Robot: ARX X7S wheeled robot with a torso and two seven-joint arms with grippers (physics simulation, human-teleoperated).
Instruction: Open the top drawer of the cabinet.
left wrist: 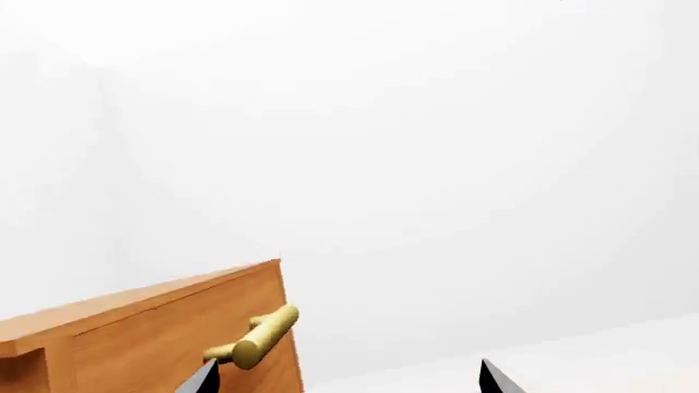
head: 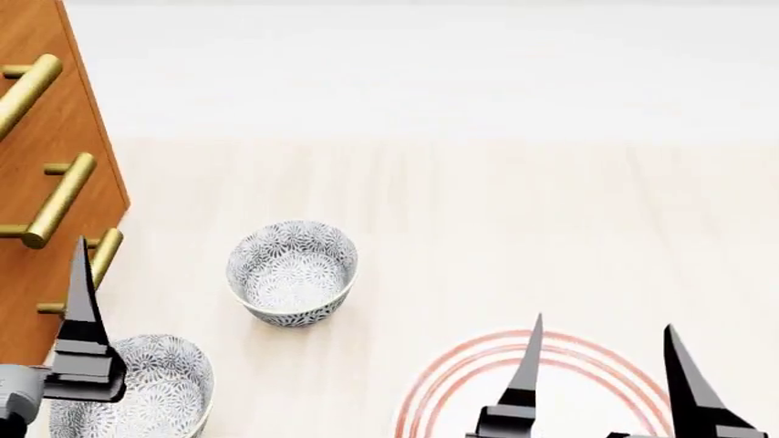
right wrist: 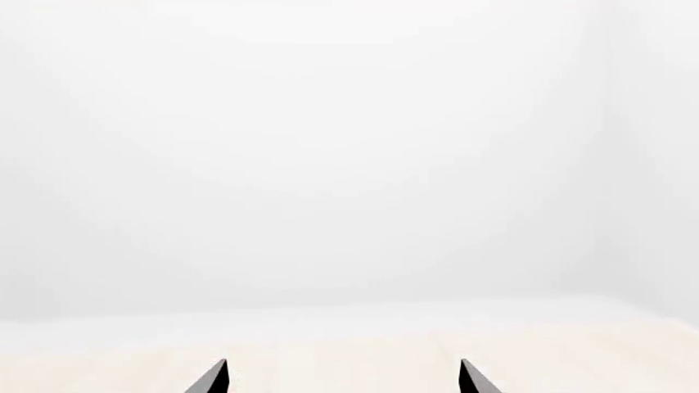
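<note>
**Facing the cabinet with both end effectors released**

Standing at the left edge of the head view, the cabinet (head: 49,137) shows its orange-brown front with three brass bar handles stacked one over another. The uppermost handle (head: 27,91) belongs to the top drawer (head: 31,36), whose front sits level with the drawers beneath it, so it appears closed. In the left wrist view the cabinet's upper corner and one brass handle (left wrist: 257,337) are seen; which drawer that handle serves cannot be told from there.

The left end effector (head: 83,310) is only partly in the head view: one dark finger rises just in front of the lowest handle (head: 98,260), apart from it. In the left wrist view its two fingertips (left wrist: 202,378) stand well apart with nothing between them, so it is released and grasps nothing.

The right end effector (head: 603,374) hangs low at the right, over a plate with red rings (head: 439,383) on the pale wooden bench (head: 512,228). Its two fingers are spread wide and hold nothing; the right wrist view shows the same gap.

Two patterned bowls rest on the bench: one (head: 292,272) near the middle, another (head: 152,388) at the lower left, just beside the left end effector's finger.
</note>
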